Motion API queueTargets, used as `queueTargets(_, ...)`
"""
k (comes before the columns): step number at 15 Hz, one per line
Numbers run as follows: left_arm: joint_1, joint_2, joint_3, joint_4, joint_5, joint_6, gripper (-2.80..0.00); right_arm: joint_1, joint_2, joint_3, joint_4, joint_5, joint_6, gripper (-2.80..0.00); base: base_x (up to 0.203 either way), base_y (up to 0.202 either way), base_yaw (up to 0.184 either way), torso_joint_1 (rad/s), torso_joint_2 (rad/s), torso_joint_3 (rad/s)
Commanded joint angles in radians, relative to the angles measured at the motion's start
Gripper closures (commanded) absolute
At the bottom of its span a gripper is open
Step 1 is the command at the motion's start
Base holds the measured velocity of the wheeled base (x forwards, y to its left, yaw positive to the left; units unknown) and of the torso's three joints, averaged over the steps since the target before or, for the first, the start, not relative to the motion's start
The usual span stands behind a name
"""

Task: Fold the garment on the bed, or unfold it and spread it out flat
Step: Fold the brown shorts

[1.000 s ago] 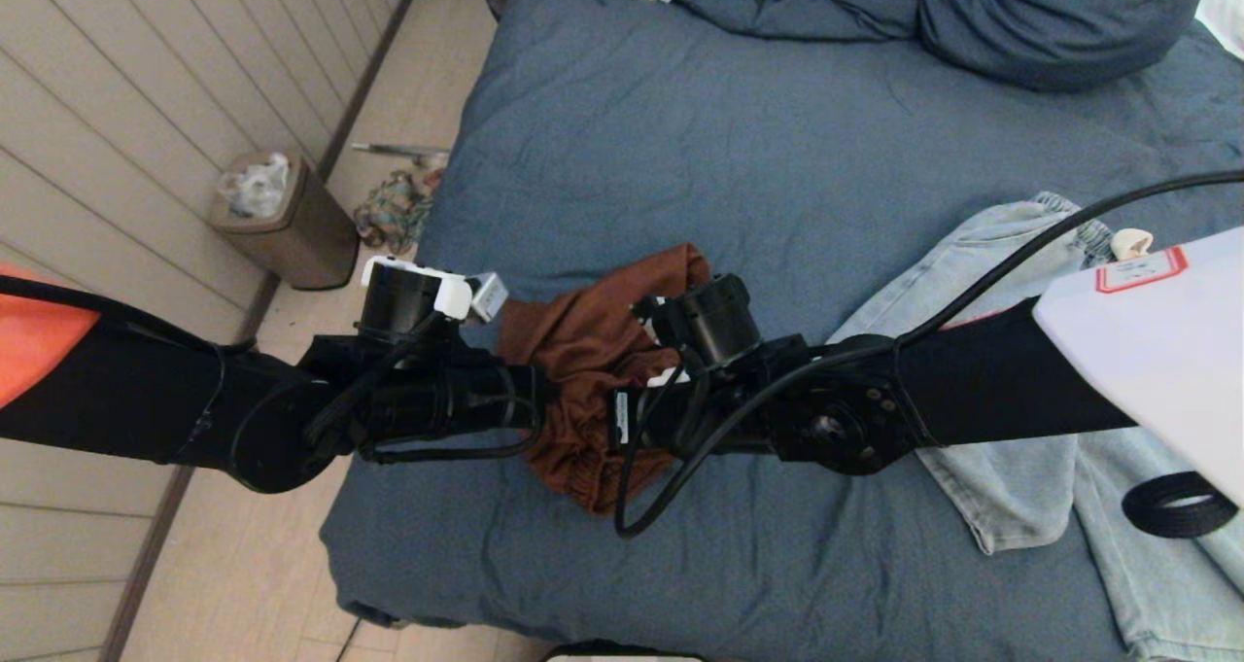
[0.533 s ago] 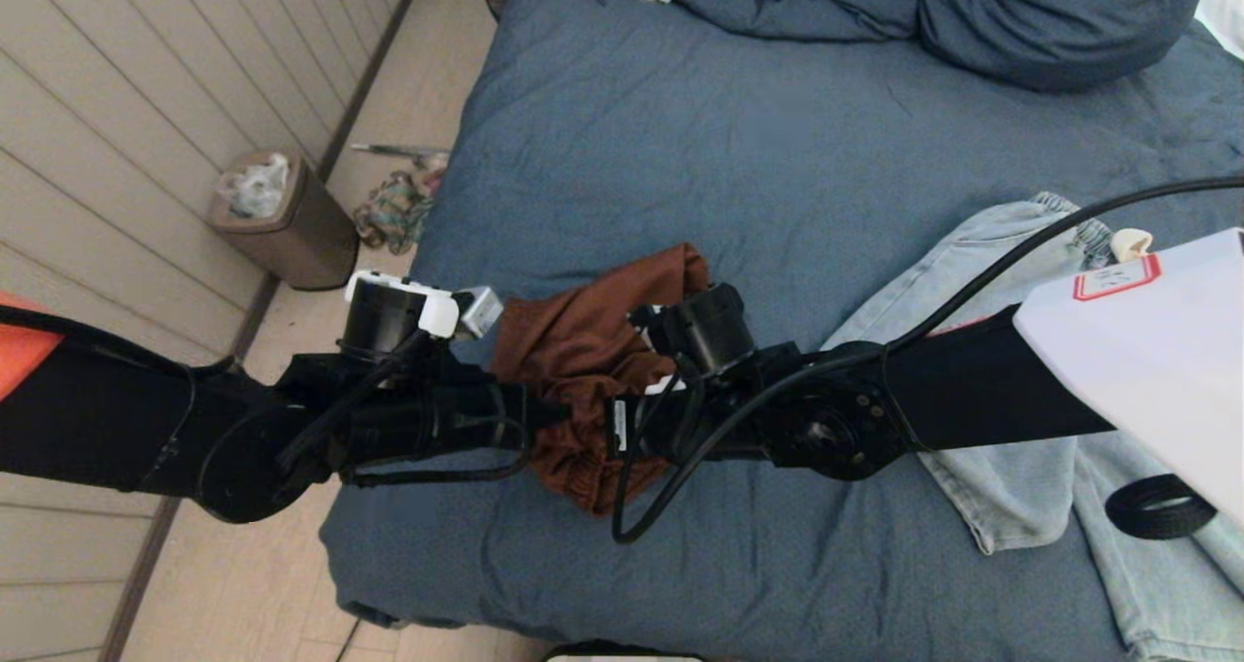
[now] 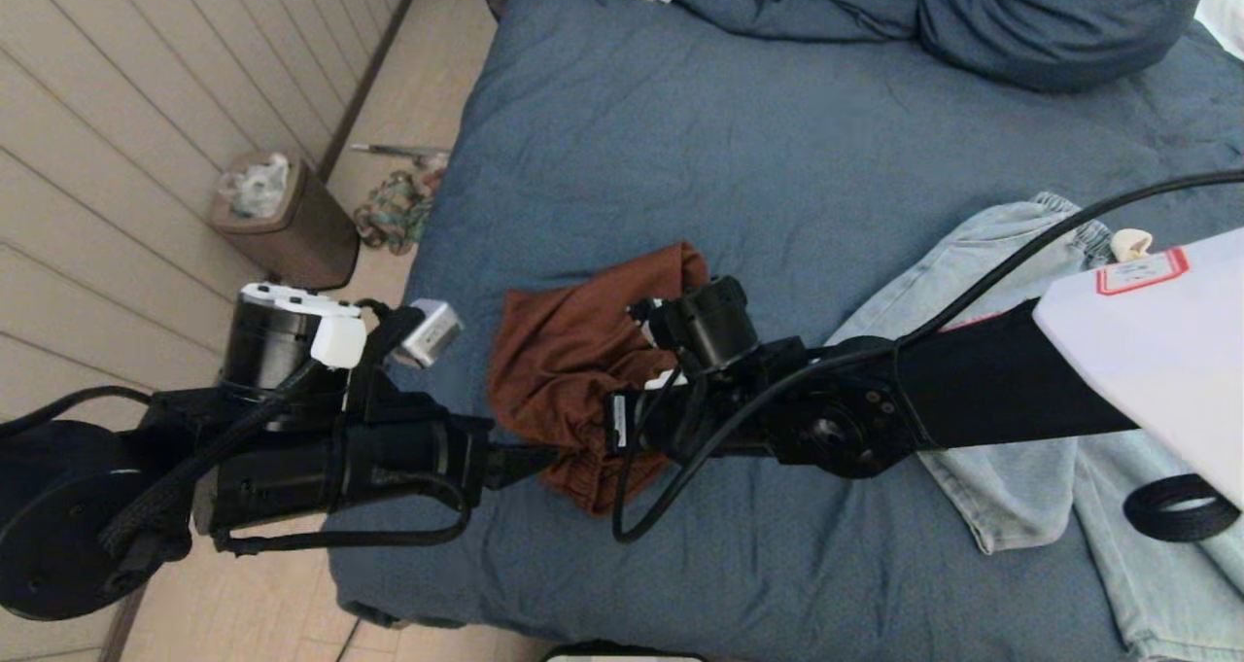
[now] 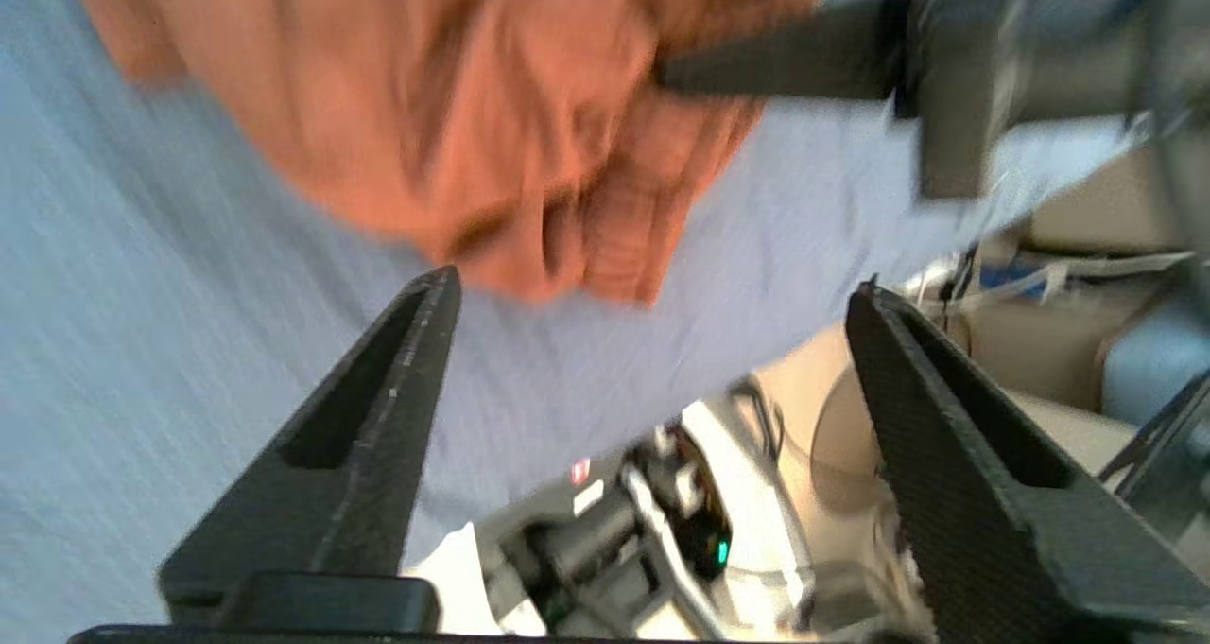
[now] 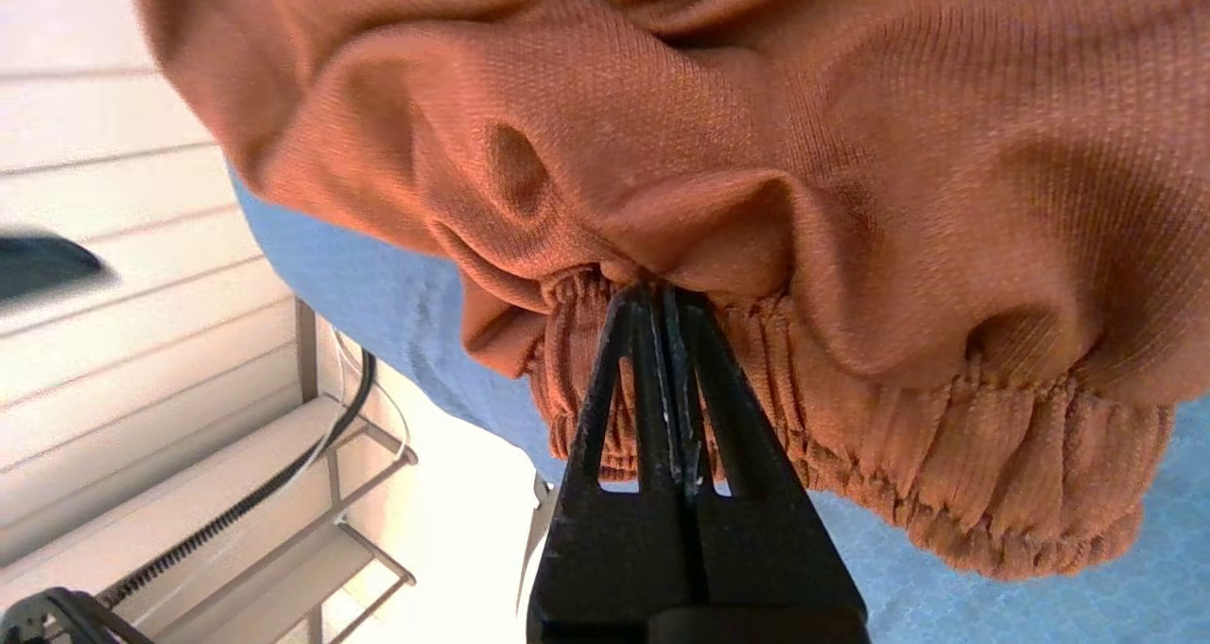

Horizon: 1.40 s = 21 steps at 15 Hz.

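We see a rust-brown garment [image 3: 573, 351] with a ribbed elastic hem on the plain slate-blue bed [image 3: 758, 156]. Beside it we note pale light-blue denim jeans [image 3: 1030, 487].

Home bedroom: big bed [image 3: 777, 156] w/ slate-blue cover, bunched duvet [image 3: 933, 11] at the head, clothes lying on it, a small bin [image 3: 292, 220] w/ rubbish by the panelled wall [image 3: 146, 88], light wood-look floor [image 3: 408, 88].

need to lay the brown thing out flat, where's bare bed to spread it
Widest bare cover of the bed: between the brown garment and the bunched duvet. A narrower strip runs along the near edge. Crowded: the jeans fill the right side; both arms cross the middle, right gripper pinching the waistband, left gripper open beside it.
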Motion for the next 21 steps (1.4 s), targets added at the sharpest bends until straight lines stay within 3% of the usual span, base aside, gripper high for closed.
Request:
queueTargets(1, -0.003, 0.004, -0.065, 0.008, 0.002, -0.010, -2.80, -0.001, -0.055, 0.001, 0.000, -0.001, 0.002, 0.00, 0.000, 0.000, 0.000, 0.000, 0.00, 0.000)
queueTargets(6, -0.056, 0.165, -0.274, 0.073, 0.007, -0.054, -2.80, -0.041, -0.227, -0.004, 0.014, -0.003, -0.006, 0.00, 0.000, 0.000, 0.000, 0.000, 0.00, 0.000)
queueTargets(9, -0.108, 0.317, -0.398, 0.083, 0.039, -0.056, -2.80, -0.095, -0.165, -0.074, 0.021, -0.003, -0.012, 0.00, 0.000, 0.000, 0.000, 0.000, 0.00, 0.000)
queueTargets(13, -0.154, 0.488, -0.489, 0.059, 0.084, -0.058, -2.80, -0.109, -0.005, -0.263, 0.104, -0.004, -0.035, 0.00, 0.000, 0.000, 0.000, 0.000, 0.00, 0.000)
queueTargets(17, -0.151, 0.513, -0.476, 0.036, 0.088, -0.055, -2.80, -0.119, 0.100, -0.401, 0.207, -0.005, -0.050, 0.00, 0.000, 0.000, 0.000, 0.000, 0.00, 0.000)
queueTargets(21, -0.150, 0.491, -0.367, -0.030, 0.089, -0.051, -2.80, -0.163, 0.212, -0.541, 0.288, -0.012, -0.047, 0.00, 0.000, 0.000, 0.000, 0.000, 0.00, 0.000)
